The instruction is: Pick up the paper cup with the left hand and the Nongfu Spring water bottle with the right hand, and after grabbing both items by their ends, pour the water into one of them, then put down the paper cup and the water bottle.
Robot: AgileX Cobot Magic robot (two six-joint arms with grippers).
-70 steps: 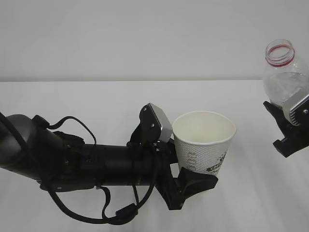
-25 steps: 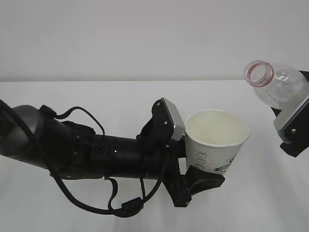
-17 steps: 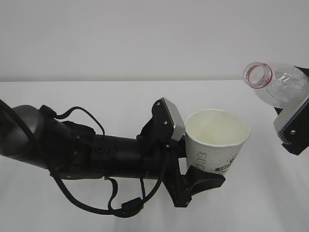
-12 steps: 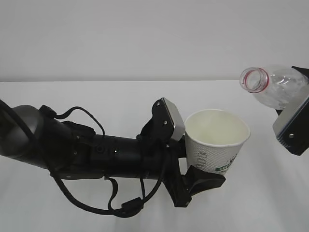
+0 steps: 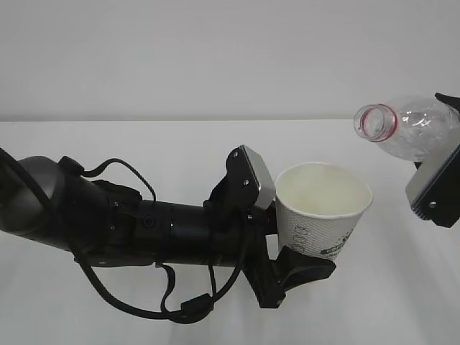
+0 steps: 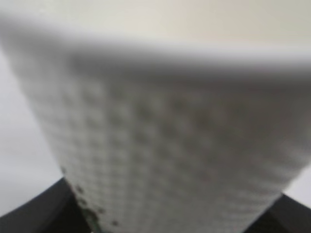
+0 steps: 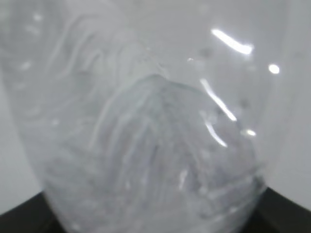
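- Left tool pinches the paper cup low on its wall: grey-plated finger behind, black finger under the front. Cup upright, mouth open, held clear above the table, roughly mid-span and toward the near edge.
- Left wrist view is mostly blurred cup wall, with the rim across the top and black fingertips at the bottom corners; use the exterior view.
- Cup inside looks dry, as far as I can tell. No stream visible.
- Right tool clamps the body of the Nongfu Spring water bottle, above the table's right edge. Bottle tipped nearly flat, red-ringed mouth pointing left, cap off.
- Bottle mouth sits above and to the right of the cup rim, not yet over the opening.
- Right wrist view shows only clear ribbed plastic with glints; can't tell how much water is inside.
- Step in hand, my read: the pour.
- Do it well: bring the mouth left over the cup centre before tipping further.
- Tip slowly; a ribbed bottle may gulp and splash.
- Keep the cup steady and level; soft paper wall, don't squeeze harder.
- Main risk: tipping early spills onto the table between the two.
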